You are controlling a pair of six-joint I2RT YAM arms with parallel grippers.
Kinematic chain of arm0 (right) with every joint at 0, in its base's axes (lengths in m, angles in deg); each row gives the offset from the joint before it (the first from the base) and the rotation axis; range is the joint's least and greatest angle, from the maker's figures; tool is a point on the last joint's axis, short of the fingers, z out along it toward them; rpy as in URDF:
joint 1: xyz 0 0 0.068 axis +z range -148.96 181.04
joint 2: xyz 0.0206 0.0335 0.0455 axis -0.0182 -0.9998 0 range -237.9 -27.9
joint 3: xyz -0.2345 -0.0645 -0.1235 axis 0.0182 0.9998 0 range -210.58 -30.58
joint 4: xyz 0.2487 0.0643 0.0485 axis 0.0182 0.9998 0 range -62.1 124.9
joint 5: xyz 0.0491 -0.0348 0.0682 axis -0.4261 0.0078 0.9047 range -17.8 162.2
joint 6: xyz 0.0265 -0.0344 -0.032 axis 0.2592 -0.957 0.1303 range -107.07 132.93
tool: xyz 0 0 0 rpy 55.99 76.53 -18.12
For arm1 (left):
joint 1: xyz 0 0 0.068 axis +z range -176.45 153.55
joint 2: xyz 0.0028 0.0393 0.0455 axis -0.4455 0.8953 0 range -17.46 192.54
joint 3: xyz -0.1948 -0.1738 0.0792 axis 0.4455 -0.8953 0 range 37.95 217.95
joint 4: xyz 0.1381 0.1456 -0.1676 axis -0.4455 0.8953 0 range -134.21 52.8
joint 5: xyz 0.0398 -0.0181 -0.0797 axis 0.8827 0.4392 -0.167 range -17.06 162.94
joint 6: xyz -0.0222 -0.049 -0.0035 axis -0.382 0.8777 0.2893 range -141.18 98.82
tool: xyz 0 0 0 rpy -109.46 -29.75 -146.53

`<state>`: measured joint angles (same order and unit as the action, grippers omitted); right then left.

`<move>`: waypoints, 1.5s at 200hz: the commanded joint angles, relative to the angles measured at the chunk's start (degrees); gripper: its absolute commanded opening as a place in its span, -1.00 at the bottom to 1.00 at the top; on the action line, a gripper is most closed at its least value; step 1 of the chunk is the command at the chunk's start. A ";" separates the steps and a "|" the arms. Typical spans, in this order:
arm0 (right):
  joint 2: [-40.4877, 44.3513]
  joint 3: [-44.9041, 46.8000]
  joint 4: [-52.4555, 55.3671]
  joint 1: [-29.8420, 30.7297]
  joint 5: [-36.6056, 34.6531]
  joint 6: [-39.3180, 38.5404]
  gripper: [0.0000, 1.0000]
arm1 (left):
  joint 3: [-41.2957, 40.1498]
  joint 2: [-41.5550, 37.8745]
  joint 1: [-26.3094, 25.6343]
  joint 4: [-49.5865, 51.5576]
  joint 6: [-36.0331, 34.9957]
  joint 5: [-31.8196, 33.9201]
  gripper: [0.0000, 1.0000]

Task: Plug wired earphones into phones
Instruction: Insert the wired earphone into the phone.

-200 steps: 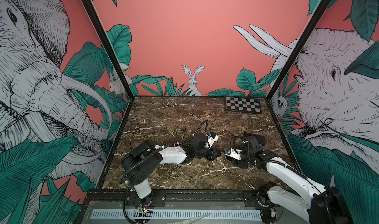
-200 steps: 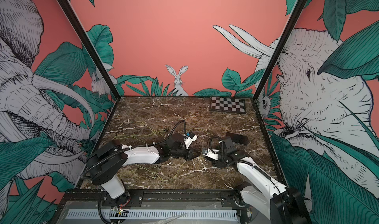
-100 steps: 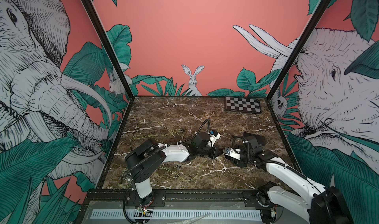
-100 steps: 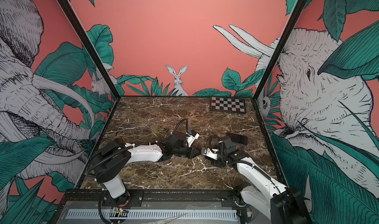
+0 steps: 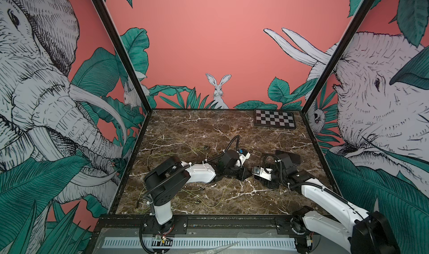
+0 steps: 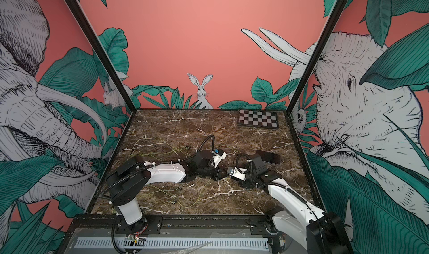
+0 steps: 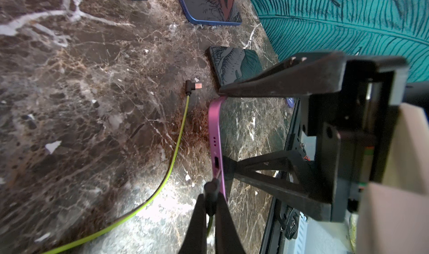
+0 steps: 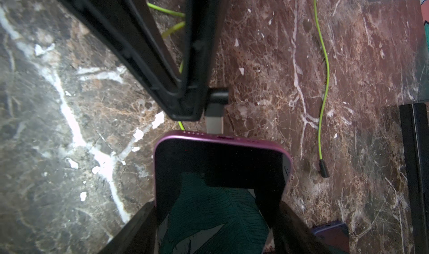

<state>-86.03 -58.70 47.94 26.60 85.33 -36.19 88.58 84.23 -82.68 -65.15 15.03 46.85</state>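
My right gripper is shut on the sides of a purple-edged phone and holds it just above the marble, bottom edge toward the left arm. The left gripper is shut on a dark earphone plug with a yellow-green cord trailing behind it. The plug's metal tip touches the phone's bottom edge right beside the port. In both top views the two grippers meet near the table's middle. A blue phone and a black phone lie flat nearby.
Another plug on a yellow-green cord lies loose next to the purple phone. More thin cords sprawl over the left half of the marble. A checkerboard plate sits at the back right. Walls close in three sides.
The left arm has crept a little toward the right arm, bringing the plug up to the phone's edge. The right arm holds still.
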 commanded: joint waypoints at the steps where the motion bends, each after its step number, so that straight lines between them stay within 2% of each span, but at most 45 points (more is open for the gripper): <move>1: 0.08 0.43 -1.67 0.59 1.41 -0.47 0.45 | 1.14 0.10 -0.36 0.71 -0.52 0.33 -1.00; 208: -0.67 1.12 -4.12 1.29 0.16 -0.40 0.45 | 2.77 1.61 -0.55 4.34 -1.58 0.58 -1.00; 300: -0.85 1.94 -3.83 1.29 -0.74 -1.33 0.45 | 0.44 -0.53 -0.55 0.65 -0.87 2.97 -1.00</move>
<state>-86.80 -57.06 45.75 27.57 84.36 -36.81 90.05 85.63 -83.01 -63.01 13.76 48.36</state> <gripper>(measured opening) 0.725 0.084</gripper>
